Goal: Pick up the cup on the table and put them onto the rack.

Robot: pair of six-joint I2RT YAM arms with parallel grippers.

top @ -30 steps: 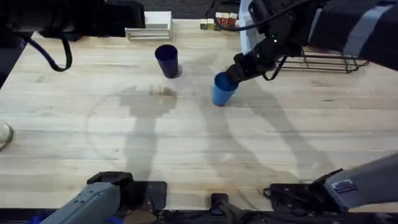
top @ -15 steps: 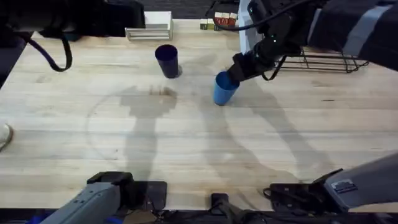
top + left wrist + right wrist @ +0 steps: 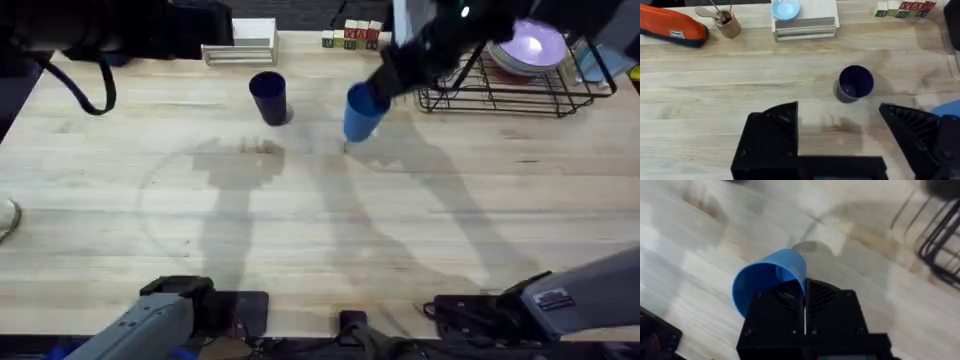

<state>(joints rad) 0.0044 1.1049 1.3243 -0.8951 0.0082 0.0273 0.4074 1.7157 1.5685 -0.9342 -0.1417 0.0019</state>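
Observation:
A light blue cup hangs tilted above the table, with my right gripper shut on its rim. In the right wrist view the cup opens sideways and the right gripper pinches its wall. The black wire rack stands at the far right of the table, just right of the held cup; its corner shows in the right wrist view. A dark blue cup stands upright on the table; in the left wrist view it lies beyond my open left gripper.
Purple plates sit in the rack. A white stepped stand with a pale blue bowl is at the far edge, wooden blocks beside it. An orange pouch and a wooden utensil pot lie far left.
My right gripper has raised the light blue cup off the table and carried it back toward the rack. The arm has shifted, uncovering the rack and plates.

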